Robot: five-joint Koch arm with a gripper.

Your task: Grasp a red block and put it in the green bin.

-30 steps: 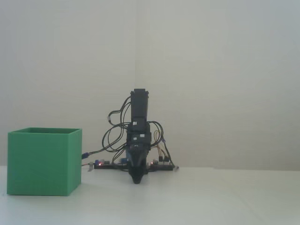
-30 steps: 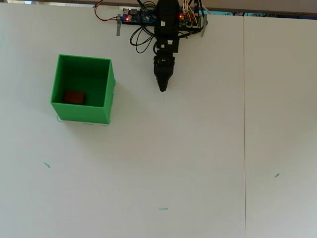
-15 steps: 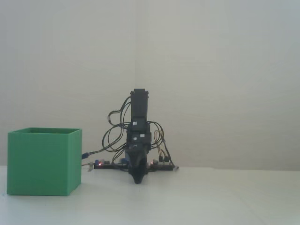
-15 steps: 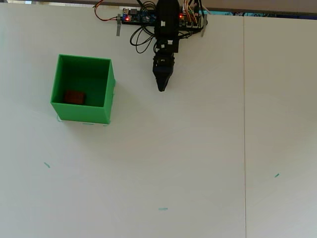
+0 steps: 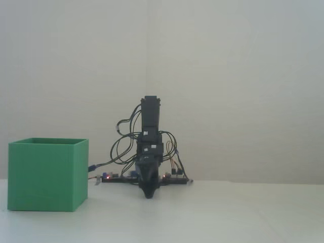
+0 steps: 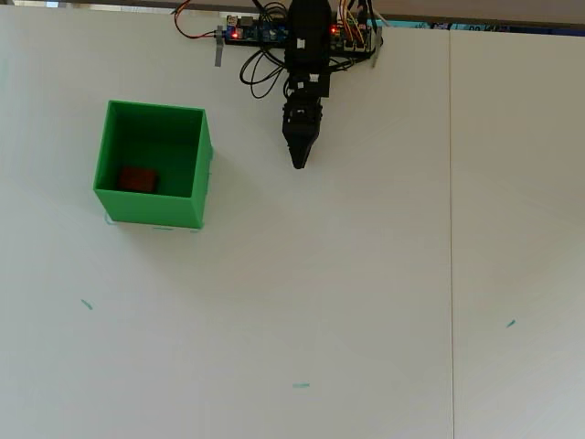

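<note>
Nothing has moved: red block (image 6: 138, 178) lies inside green bin (image 6: 197, 169), end effector (image 6: 299, 163) closed, empty; task looks done.

Readable text: you will find none in either view.
Circuit board (image 6: 265, 32), at 12 o'clock of the overhead view: any print on it is too small for you to read.
Green bin (image 6: 117, 203): its walls are plain, no label.

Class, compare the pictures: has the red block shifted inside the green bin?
No. The red block sits in the same corner of the green bin.
</note>
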